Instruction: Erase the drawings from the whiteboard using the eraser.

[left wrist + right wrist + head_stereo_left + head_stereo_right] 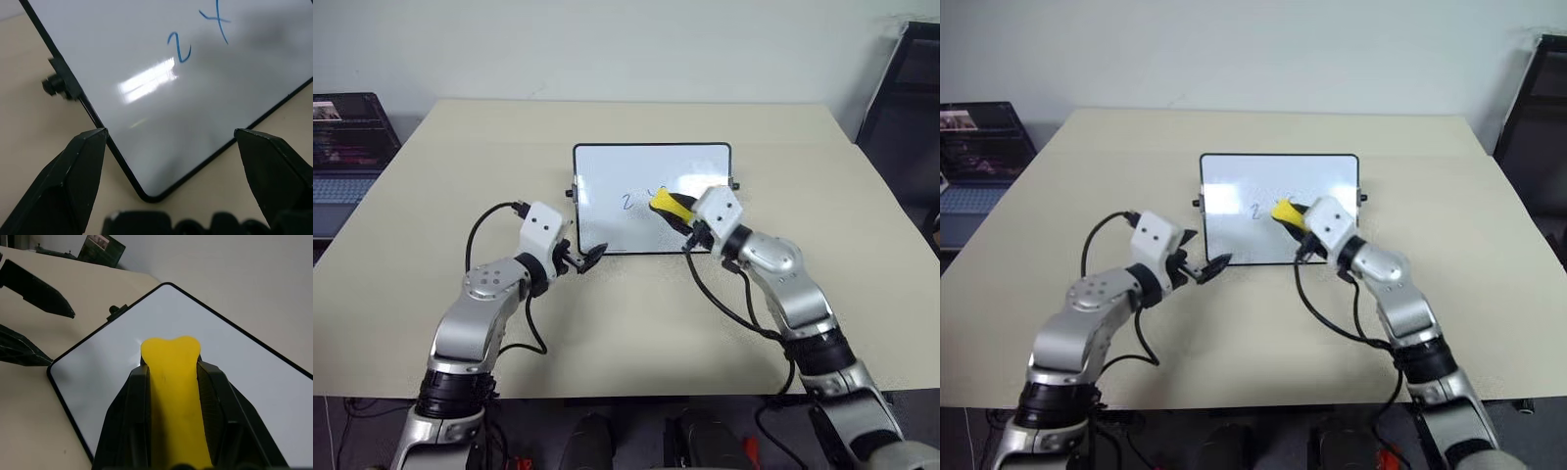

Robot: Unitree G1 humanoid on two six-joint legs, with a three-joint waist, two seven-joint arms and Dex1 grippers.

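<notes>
At the centre of the head-camera frame, the right gripper (677, 210) is clenching the yellow eraser (670, 205) and holding it over the middle of the whiteboard (607, 166), which is propped up on the beige table (431, 166). The eraser is sitting just right of the blue drawings (631, 201), covering part of them. At lower left of the board, the left gripper (579, 258) is hovering with its fingers spread wide at the board's near corner, gripping nothing. The risk, by the look of it: with that corner unpinned, a firm wipe could be pushing the light board across the table, leaving strokes behind. The left wrist camera is showing a "2" and a cross-shaped mark (215, 22) plainly, along with a black knob (53, 85) on the board's edge. The right wrist camera is showing the eraser squeezed between its fingers, the marks hidden beneath it.
</notes>
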